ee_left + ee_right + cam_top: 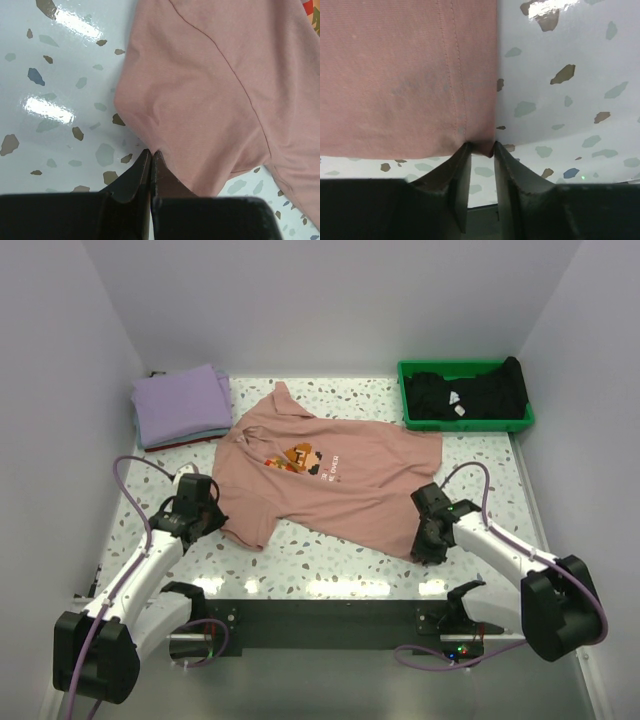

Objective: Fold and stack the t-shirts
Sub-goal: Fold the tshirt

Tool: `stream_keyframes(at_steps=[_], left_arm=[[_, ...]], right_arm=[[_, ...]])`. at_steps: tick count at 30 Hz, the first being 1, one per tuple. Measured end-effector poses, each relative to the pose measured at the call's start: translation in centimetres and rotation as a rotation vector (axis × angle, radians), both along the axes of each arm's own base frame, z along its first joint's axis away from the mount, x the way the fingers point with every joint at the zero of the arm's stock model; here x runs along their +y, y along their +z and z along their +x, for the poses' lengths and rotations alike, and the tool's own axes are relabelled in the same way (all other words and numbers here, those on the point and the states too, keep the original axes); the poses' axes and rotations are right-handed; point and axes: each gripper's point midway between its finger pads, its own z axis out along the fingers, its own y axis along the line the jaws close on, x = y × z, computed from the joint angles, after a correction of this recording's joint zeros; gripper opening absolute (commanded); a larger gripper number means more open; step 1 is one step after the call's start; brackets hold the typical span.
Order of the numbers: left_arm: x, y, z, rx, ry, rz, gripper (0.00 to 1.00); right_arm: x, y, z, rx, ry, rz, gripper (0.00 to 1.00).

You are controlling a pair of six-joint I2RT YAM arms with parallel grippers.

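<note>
The salmon-pink t-shirt [325, 480] lies spread but rumpled mid-table, chest print up, collar toward the far left. My left gripper [212, 510] [151, 152] is shut, its tips pinching the shirt's puckered edge [210, 90] by the near-left sleeve. My right gripper [424, 545] [479, 147] is nearly closed on the shirt's hemmed near-right bottom corner [410, 75], with cloth bunched between the tips. The lavender t-shirt [182, 403] lies folded at the far left. The black t-shirt [465, 392] lies crumpled in the tray.
A green plastic tray [468, 424] stands at the far right by the wall. The folded lavender shirt rests on other folded cloth, with a dark red edge showing under it. Walls close in on three sides. The speckled tabletop [330, 560] shows between the arms.
</note>
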Motion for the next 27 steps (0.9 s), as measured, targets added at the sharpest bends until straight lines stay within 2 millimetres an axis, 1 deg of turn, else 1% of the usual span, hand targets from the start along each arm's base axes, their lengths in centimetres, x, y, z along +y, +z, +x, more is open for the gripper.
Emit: stream_keyframes(at_steps=[2, 3, 8, 10, 13, 16, 19, 22, 24, 27], left_arm=[[-0.1, 0.0, 0.0, 0.001, -0.004, -0.004, 0.0], [-0.1, 0.0, 0.0, 0.001, -0.006, -0.005, 0.0], [-0.6, 0.2, -0.1, 0.008, -0.031, -0.021, 0.0], [-0.9, 0.8, 0.2, 0.012, -0.051, -0.027, 0.0], [-1.5, 2.5, 1.0, -0.004, -0.082, -0.041, 0.0], [-1.7, 4.2, 1.2, -0.029, -0.098, -0.048, 0.0], [-1.4, 5.3, 0.2, -0.037, -0.107, -0.038, 0.0], [-0.8, 6.2, -1.4, -0.036, -0.098, -0.025, 0.0], [-0.4, 6.5, -2.5, -0.03, -0.092, -0.019, 0.0], [0.0, 7.1, -4.2, -0.017, -0.088, -0.014, 0.0]], right_arm=[[0.2, 0.0, 0.2, -0.002, 0.002, 0.006, 0.21], [0.2, 0.0, 0.2, -0.003, 0.001, 0.008, 0.16], [0.4, 0.0, 0.5, -0.01, 0.005, 0.018, 0.02], [0.5, 0.1, 0.4, -0.006, 0.01, 0.02, 0.0], [0.5, 0.3, 0.1, 0.004, 0.022, 0.024, 0.0], [0.4, 1.2, -0.4, 0.024, 0.032, 0.025, 0.0], [0.7, 3.0, -0.3, 0.012, 0.034, 0.042, 0.0], [1.0, 4.5, -0.4, 0.004, 0.038, 0.062, 0.0], [1.0, 4.7, -0.8, 0.019, 0.043, 0.062, 0.0], [0.9, 4.7, -2.2, 0.07, 0.058, 0.056, 0.0]])
